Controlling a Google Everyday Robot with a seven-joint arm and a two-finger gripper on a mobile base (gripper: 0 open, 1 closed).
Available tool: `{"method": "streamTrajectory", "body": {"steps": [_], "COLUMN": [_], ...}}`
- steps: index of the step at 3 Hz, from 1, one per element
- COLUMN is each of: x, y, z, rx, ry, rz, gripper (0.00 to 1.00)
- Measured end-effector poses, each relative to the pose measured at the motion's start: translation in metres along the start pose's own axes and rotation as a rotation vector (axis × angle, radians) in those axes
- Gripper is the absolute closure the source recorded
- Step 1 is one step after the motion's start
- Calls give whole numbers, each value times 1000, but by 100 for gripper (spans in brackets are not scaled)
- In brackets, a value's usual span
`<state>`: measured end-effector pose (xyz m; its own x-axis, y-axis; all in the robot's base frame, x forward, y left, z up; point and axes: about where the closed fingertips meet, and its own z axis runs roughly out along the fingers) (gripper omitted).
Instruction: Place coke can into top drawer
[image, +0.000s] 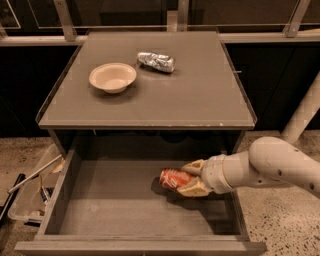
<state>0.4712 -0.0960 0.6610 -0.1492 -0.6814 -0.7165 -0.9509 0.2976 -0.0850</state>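
The top drawer (100, 210) is pulled wide open below the cabinet top. My gripper (192, 177) reaches in from the right and is shut on the coke can (175, 178), a red can lying on its side between the cream fingers (194, 166). The can is low inside the drawer, right of its middle, at or just above the drawer floor; I cannot tell whether it touches.
On the cabinet top (200, 95) stand a cream bowl (112, 77) and a crushed silver-grey can (156, 61). A clear plastic bin (30, 197) with clutter sits on the floor left of the drawer. A white post (304, 112) rises at the right.
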Motion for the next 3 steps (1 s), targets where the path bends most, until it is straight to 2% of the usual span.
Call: {"method": "streamTrajectory", "body": {"steps": [1,2,3], "x": [0,5,5], "y": [-5,-9,-11], "z": [26,47,47], "rx": [2,30,38], "ry": [-45,-59,-60], "rz": [25,54,54], "gripper": [100,100,81]}}
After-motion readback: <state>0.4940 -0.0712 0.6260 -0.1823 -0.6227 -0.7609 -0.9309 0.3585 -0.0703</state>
